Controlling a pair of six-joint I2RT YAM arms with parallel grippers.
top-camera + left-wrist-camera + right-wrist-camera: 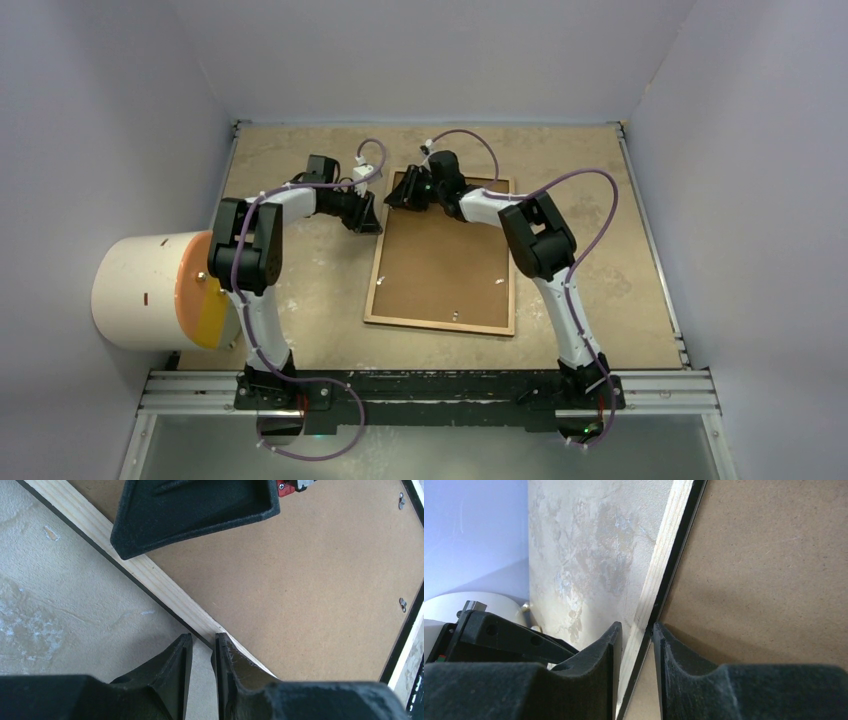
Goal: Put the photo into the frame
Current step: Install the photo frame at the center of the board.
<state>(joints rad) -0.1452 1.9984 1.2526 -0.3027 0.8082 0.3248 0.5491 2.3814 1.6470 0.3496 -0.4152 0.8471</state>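
The frame (440, 325) lies back up on the table, light wood rails showing, with the brown backing board (440, 260) inside it. The photo is hidden. My right gripper (398, 192) is at the frame's far left corner. In the right wrist view it (636, 627) is shut on the rail (664, 545), one finger outside and one on the board (764, 555). My left gripper (368, 218) is at the left rail. In the left wrist view it (202, 639) has a narrow gap showing table, and the rail (150, 572) runs under its right finger.
A white cylinder with an orange face (150, 290) stands at the left edge. Small metal turn clips (455, 315) sit on the board, also in the left wrist view (402, 604). Walls close in the table on three sides.
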